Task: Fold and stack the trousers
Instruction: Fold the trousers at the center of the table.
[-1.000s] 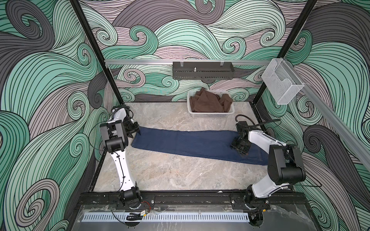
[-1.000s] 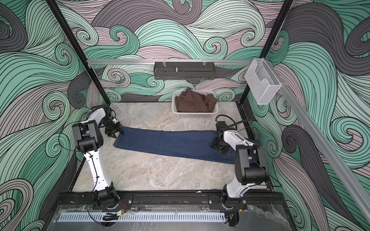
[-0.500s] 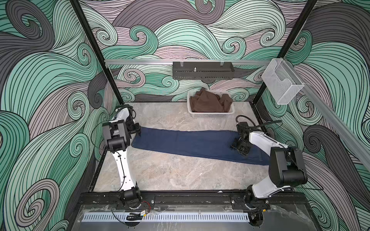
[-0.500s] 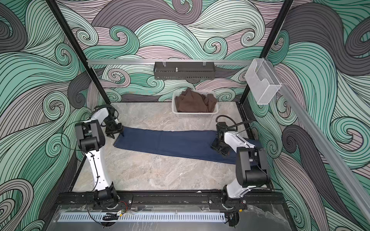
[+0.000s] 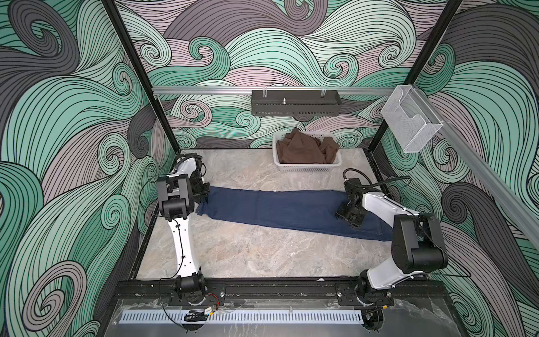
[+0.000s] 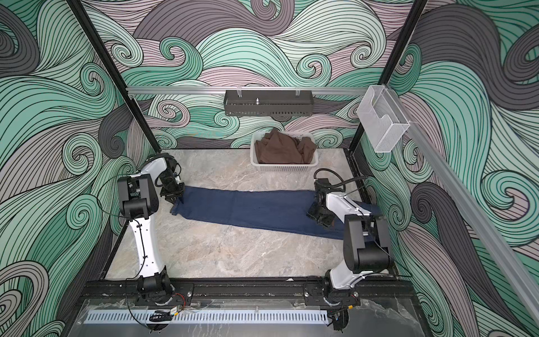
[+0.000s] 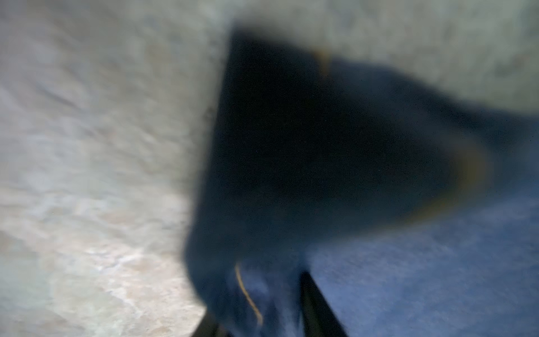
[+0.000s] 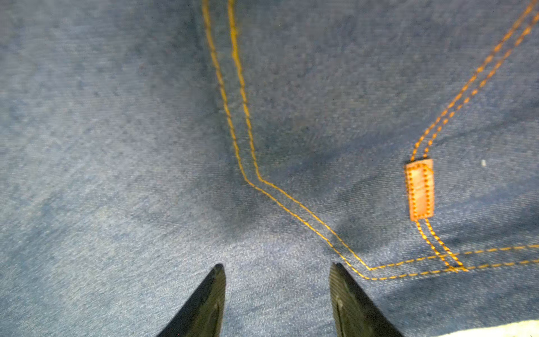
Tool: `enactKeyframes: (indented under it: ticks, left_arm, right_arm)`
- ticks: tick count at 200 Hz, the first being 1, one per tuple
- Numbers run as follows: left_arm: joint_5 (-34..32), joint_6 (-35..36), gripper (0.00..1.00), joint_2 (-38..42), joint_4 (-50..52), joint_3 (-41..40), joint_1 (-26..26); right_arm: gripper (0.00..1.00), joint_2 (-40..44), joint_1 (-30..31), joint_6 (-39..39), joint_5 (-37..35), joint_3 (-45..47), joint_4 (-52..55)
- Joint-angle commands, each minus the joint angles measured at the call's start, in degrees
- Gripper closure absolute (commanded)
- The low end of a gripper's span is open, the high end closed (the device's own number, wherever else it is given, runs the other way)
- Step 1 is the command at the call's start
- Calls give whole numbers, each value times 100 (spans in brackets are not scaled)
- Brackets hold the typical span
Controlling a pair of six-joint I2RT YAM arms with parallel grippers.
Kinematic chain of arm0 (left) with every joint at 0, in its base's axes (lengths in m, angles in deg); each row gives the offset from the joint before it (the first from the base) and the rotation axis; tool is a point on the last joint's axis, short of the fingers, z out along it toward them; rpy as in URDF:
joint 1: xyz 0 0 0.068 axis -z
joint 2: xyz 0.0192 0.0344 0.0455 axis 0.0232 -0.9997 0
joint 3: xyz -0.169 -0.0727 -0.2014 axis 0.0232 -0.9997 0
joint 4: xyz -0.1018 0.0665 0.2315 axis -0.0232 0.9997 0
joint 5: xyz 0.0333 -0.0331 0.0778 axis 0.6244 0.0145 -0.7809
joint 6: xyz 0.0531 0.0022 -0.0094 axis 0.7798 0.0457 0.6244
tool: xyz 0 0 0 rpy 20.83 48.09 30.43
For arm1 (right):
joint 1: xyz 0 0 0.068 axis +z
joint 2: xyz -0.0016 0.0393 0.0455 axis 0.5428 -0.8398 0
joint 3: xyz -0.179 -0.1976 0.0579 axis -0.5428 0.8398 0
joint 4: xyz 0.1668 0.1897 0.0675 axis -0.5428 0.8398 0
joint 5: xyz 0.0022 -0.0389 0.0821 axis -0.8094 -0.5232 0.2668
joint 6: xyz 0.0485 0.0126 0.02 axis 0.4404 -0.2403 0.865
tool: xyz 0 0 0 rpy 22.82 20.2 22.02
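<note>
- Looking down in both top views, I see the trousers laid out long and flat across the marble table, running from the left arm's side over to the right arm's side.
- In a top view, the left gripper sits at the leg-hem end, mostly hidden behind its own arm. The right gripper is down on the wider end of the denim.
- In a top view, the left gripper touches the hem corner of the trousers, and the right gripper rests over the cloth near the far end. A white basket with brown cloth stands near the back wall, apart from the denim.
- On the left wrist view, everything is blurred. I make out the trousers with a dark open hem, and denim running down between the dark fingers of the left gripper. I cannot tell whether that claw has closed on it.
- On the right wrist view, the right gripper stands with its fingers moderately apart, holding nothing, tips just over the flat trousers. Orange stitching runs past the tips, and a small tan tab lies off to one side.
</note>
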Motion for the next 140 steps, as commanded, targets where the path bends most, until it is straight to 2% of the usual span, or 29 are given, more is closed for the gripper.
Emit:
enactKeyframes:
  ticks: [1, 31, 79, 140]
  left_arm:
    - [216, 55, 78, -268, 59, -151, 60]
    - [75, 26, 100, -94, 17, -124, 60]
    - [-593, -235, 100, 576, -202, -111, -44]
    - [-1582, -636, 100, 1129, -109, 121, -422]
  right_arm:
    - [42, 61, 69, 85, 15, 59, 16]
    - [42, 91, 120, 102, 10, 74, 13]
    - [43, 113, 246, 106, 81, 53, 14]
    - [43, -78, 620, 211, 312, -69, -56]
